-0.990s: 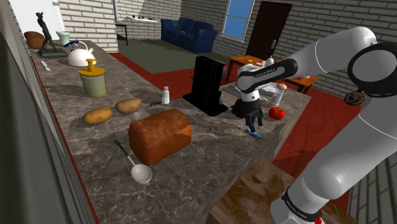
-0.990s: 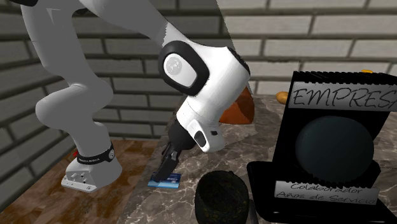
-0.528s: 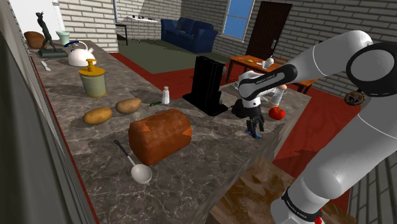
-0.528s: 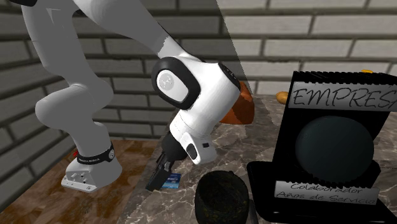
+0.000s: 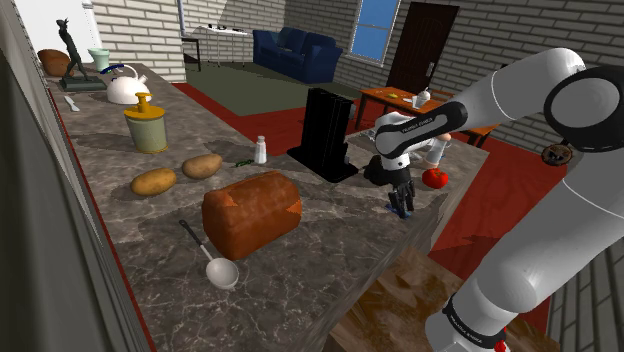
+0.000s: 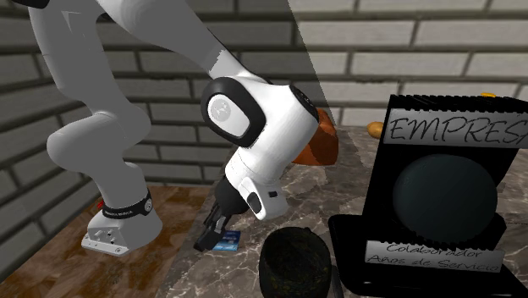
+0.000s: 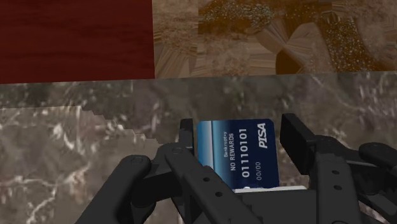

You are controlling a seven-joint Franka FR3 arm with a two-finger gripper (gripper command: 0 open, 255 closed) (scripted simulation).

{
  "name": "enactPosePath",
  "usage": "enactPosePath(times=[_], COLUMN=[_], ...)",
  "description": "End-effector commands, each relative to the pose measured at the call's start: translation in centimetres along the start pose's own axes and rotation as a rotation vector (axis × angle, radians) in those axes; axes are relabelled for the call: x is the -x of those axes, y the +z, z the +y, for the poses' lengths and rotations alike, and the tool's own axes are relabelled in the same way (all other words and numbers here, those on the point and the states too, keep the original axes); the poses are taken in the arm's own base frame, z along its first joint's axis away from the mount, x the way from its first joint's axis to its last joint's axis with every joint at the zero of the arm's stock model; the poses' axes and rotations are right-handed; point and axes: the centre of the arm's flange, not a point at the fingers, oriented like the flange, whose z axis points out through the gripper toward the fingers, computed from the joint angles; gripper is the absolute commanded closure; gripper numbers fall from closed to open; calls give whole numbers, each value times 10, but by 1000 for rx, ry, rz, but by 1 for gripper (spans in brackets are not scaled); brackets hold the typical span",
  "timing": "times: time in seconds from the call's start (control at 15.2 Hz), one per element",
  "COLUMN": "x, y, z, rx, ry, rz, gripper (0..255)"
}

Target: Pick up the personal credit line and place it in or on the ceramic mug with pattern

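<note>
- The all-black two-finger gripper (image 7: 240, 137) is down at the grey-brown marble counter (image 7: 76, 127). Its fingers are spread just wider than the card and hold nothing.
- The flat blue rectangular card printed "NO REWARDS" (image 7: 235, 153) lies flat on the counter right between them, near the counter's edge.
- One finger looks like it's touching a card edge, while the other has a sliver of gap.
- The card's long axis runs crosswise to the line between the fingers, so I reckon they'd squeeze its short width.
- The dark rounded mug (image 6: 292, 262) sits just beside it.
</note>
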Motion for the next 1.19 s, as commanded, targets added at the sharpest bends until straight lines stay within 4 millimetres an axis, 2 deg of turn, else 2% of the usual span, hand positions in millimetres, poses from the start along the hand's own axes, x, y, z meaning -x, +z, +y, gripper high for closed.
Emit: enactPosePath(times=[0.0,0.53,1.12], x=[0,0,26], y=[0,0,-40], z=[0,0,0], rx=[0,0,0], ry=[0,0,0], rz=[0,0,0], gripper=[255,255,255])
